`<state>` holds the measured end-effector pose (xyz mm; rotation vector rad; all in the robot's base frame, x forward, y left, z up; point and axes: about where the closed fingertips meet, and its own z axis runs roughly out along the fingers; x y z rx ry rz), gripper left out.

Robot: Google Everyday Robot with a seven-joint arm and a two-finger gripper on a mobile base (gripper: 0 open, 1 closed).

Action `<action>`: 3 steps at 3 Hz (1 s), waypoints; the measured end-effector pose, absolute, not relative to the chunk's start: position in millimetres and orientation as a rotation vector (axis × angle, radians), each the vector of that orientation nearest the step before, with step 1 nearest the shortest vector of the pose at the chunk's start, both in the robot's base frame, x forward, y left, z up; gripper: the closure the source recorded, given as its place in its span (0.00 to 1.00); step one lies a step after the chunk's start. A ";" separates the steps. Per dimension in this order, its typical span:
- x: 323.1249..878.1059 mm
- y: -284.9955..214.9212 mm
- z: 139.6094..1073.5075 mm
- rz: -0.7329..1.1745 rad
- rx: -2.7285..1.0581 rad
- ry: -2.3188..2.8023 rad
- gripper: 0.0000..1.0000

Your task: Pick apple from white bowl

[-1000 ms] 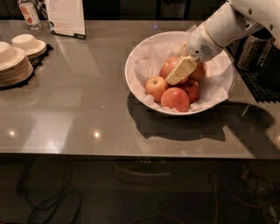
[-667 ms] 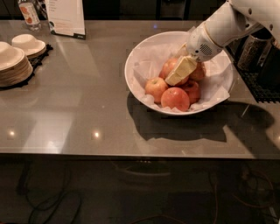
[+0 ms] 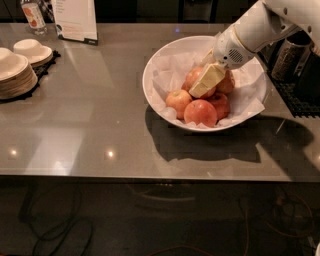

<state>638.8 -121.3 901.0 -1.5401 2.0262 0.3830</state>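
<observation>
The white bowl (image 3: 150, 75) stands on the grey table right of centre, lined with crinkled white paper and holding several apples. The apple (image 3: 200, 112), the largest and orange-red, lies at the front of the pile. A paler yellow-orange apple (image 3: 178, 100) lies to its left and a small dark red one (image 3: 220, 103) to its right. My gripper (image 3: 206, 80), cream coloured on a white arm reaching in from the upper right, is down in the bowl. It is closed around an orange apple (image 3: 194, 75) in the middle of the pile, just behind the largest one.
Stacked cream plates (image 3: 15, 75) and small bowls (image 3: 31, 51) stand at the table's left edge. A sign stand (image 3: 75, 20) and a bottle (image 3: 32, 14) are at the back left. A dark rack with a jar (image 3: 290, 60) is right of the bowl.
</observation>
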 end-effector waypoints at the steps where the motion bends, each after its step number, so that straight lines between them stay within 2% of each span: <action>1: 635.5 -129.2 911.7 0.371 -1.534 2.033 1.00; 3: 633.7 -139.2 906.6 0.433 -1.486 2.068 1.00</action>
